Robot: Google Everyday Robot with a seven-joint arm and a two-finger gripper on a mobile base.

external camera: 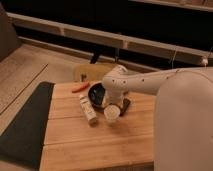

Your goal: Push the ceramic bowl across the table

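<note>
I am viewing a light bamboo-wood plank worktop (100, 145). A dark mat (25, 125) is lying along its left side. Towards the far edge a small orange-red object (80, 87) is lying, and just right of it the small round glossy blue-black ceramic bowl (96, 93) is sitting. A pale bottle (88, 110) is lying in front of the bowl, with a small white paper cup (111, 114) beside it. The tool (109, 99) is hanging at the bowl's right side; I cannot tell its state. A flat dark rectangular object (125, 106) is lying beneath the white robot arm (150, 82).
</note>
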